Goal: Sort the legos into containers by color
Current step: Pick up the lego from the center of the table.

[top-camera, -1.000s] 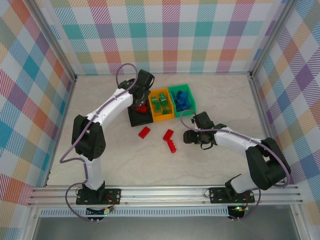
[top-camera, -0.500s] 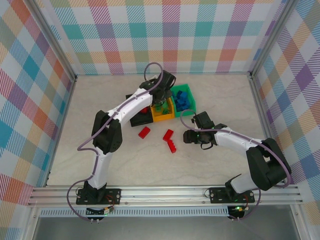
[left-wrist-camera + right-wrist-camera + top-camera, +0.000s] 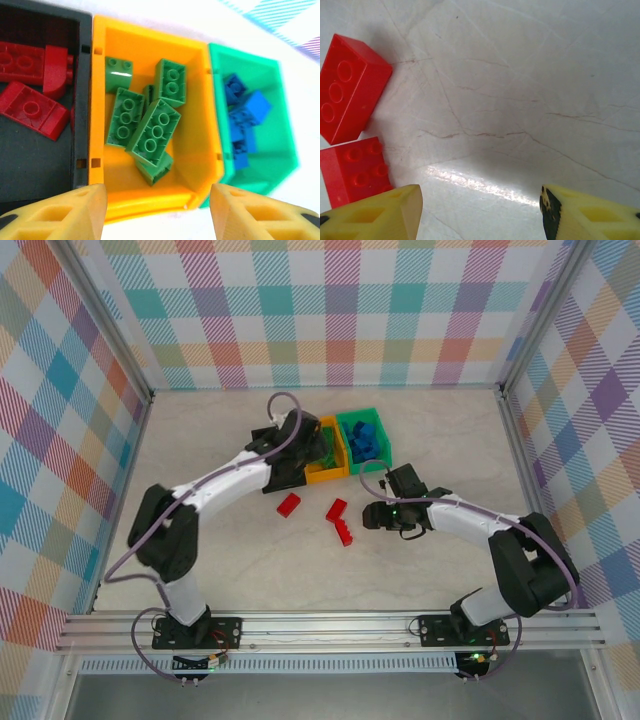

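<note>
The left claw (image 3: 157, 202) hangs over the near edge of a row of three joined bins. Its yellow fingers (image 3: 75, 212) are spread wide, with nothing held between them and nothing touched.

Straight ahead of it sits the orange-yellow bin (image 3: 197, 145), its longer side running away from the claw. A loose heap of green bricks lies inside, most with hollow undersides up. The biggest green brick (image 3: 152, 131) lies on a slant, its long axis going from near-left to far-right.

To the claw's left is the black bin (image 3: 30, 170), holding red bricks, one of them a sloped red piece (image 3: 32, 109) set at an angle. To its right is the green bin (image 3: 280, 135), with a jumble of blue bricks (image 3: 245, 117).

The right claw (image 3: 480, 202) is low over the pale table (image 3: 530, 100). Its fingers are also wide apart, empty and clear of everything.

Ahead and to its left lie two red bricks close together; I can't tell whether they touch. The farther red brick (image 3: 350, 95) is tilted, its long axis running near-left to far-right, with a row of three underside tubes showing. The nearer red brick (image 3: 355, 167) lies on its side, studs facing right, just beside the left finger.

From above, a third red brick (image 3: 289, 504) lies on the table on the near side of the left claw, in front of the black bin.
</note>
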